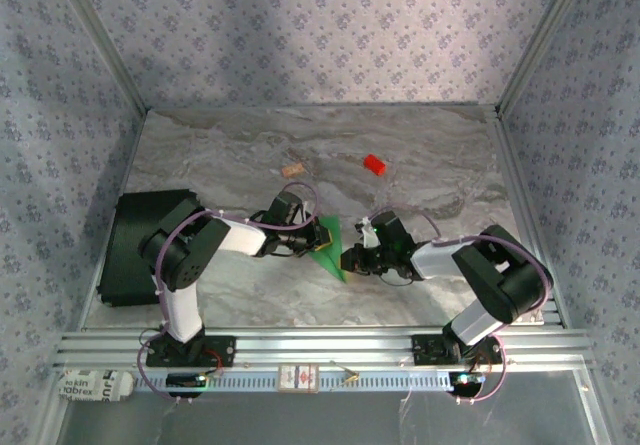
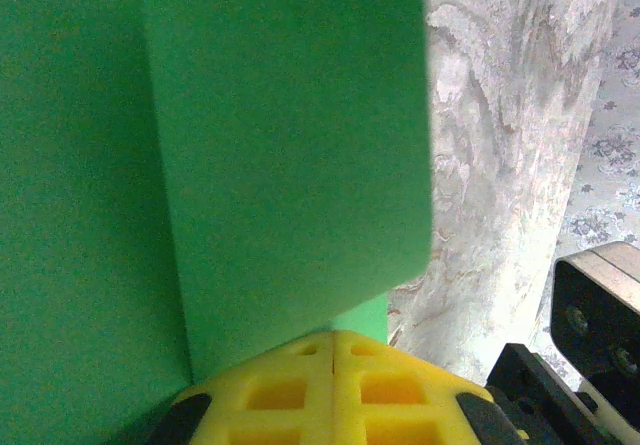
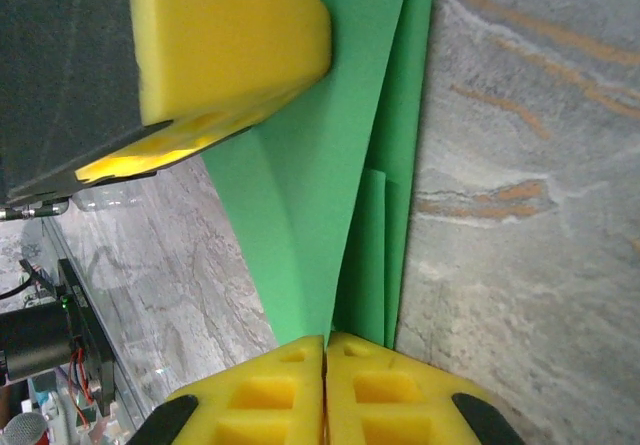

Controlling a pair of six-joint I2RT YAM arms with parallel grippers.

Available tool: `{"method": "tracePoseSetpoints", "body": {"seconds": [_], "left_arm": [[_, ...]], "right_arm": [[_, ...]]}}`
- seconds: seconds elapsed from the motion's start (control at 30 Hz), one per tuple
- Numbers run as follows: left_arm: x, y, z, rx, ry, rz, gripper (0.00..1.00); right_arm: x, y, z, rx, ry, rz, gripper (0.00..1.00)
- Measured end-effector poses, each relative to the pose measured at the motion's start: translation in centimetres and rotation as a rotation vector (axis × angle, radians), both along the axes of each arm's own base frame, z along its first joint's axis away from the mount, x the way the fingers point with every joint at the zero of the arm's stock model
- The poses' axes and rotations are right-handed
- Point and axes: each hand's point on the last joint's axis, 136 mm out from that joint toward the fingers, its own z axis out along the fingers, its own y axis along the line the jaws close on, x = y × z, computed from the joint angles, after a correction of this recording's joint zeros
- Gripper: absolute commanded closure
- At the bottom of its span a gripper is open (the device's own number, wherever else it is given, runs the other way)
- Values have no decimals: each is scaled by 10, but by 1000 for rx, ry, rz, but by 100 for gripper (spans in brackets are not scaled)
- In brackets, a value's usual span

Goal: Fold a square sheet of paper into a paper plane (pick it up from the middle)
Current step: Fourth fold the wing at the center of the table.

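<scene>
Midway across the tabletop (image 1: pixel 250 295), between the two arms, sits the folded green paper (image 1: pixel 329 237), a pointed wedge of several layers. The left gripper (image 2: pixel 332 339) has its jaws pressed together on one edge of it. The right gripper (image 3: pixel 325 342) has its jaws clamped on the paper from the opposite side. Farther back lie a tan cork piece (image 1: pixel 293 170) and a red block (image 1: pixel 374 165), well apart from the paper.

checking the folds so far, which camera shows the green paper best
Right wrist: the green paper shows sharp, its folded layers fanning out from the right gripper. Top external gives a small green triangle. Left wrist sees it close and blurred.
</scene>
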Motion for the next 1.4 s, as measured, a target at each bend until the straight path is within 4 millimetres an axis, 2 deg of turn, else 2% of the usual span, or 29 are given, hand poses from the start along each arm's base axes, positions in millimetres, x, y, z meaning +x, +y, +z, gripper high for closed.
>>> {"method": "tracePoseSetpoints", "body": {"seconds": [0.23, 0.4, 0.53, 0.7, 0.8, 1.1, 1.23, 1.4], "left_arm": [[0, 0, 0, 0, 0, 1, 98], [0, 0, 0, 0, 0, 1, 98], [0, 0, 0, -1, 3, 3, 98], [0, 0, 0, -1, 3, 3, 98], [0, 0, 0, -5, -1, 3, 98], [0, 0, 0, -7, -1, 4, 98], [-1, 0, 0, -7, -1, 3, 98], [-1, 0, 0, -7, -2, 3, 98]], "right_arm": [[-12, -4, 0, -22, 25, 15, 87], [-14, -6, -2, -38, 30, 17, 94], [-14, -6, -3, -41, 27, 17, 95], [-15, -7, -3, -37, 24, 16, 88], [-16, -7, -1, -34, 20, 17, 87], [-24, -12, -4, -47, 32, 20, 97], [-24, -12, -4, -47, 31, 20, 90], [-30, -15, -3, -54, 31, 28, 92]]}}
